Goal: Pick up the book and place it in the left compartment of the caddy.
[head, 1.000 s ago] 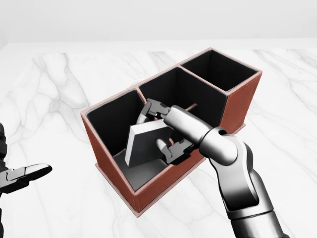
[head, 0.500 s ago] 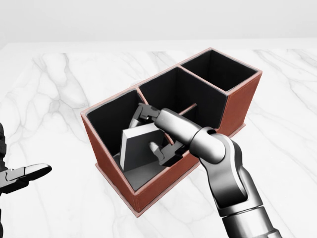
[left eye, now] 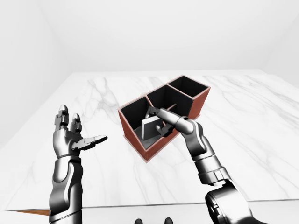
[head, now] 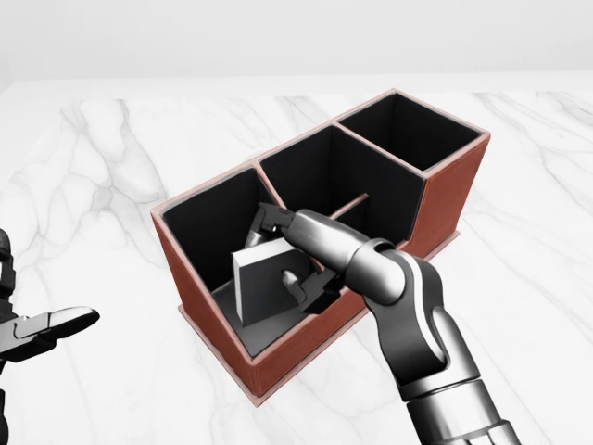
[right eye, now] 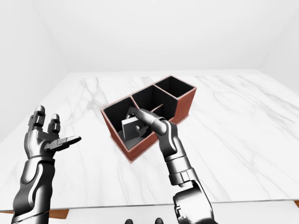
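Gripping the tilted book (head: 267,286) inside the caddy's (head: 213,348) left compartment, the right hand (head: 295,258) has only release left; the left hand (left eye: 74,140) hangs spread.

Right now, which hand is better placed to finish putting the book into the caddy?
The right hand. Its fingers already hold the book, tilted inside the left compartment of the caddy. The left hand is open, away from the caddy.

right hand (left eye: 158,122) grips book (left eye: 148,128) | inside caddy (left eye: 189,106) left compartment | left hand (left eye: 72,139) open
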Motion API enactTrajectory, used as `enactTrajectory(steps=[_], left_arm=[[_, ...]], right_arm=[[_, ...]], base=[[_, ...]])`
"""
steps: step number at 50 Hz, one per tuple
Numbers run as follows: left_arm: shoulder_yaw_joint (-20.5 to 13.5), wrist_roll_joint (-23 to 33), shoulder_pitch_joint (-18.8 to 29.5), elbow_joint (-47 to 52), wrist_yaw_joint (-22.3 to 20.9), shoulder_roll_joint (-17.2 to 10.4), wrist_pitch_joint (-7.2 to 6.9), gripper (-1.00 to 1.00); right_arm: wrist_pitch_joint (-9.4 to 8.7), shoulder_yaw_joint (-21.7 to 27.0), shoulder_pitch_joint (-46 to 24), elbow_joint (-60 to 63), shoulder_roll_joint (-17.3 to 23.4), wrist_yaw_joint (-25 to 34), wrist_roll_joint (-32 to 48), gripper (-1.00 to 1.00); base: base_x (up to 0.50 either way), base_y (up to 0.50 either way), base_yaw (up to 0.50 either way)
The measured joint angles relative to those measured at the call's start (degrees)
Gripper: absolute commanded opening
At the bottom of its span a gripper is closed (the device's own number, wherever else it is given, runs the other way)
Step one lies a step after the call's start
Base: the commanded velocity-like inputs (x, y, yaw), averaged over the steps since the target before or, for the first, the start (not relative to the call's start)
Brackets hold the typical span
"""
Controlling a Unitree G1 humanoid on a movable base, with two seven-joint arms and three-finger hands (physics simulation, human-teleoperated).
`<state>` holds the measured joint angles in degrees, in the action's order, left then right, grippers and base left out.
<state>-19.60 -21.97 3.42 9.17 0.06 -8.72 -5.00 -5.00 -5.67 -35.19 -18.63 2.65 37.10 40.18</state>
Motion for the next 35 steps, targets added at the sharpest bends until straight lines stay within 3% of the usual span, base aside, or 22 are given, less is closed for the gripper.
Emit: enactTrajectory(steps=[35], left_arm=[[0.2, 0.2, -0.2, 0.5, -0.1, 0.3, 0.00, 1.00]], right_arm=[[0.00, 0.2, -0.2, -3.8, -0.3, -2.2, 2.1, -1.00]], base=[[0.00, 0.00, 0.00]])
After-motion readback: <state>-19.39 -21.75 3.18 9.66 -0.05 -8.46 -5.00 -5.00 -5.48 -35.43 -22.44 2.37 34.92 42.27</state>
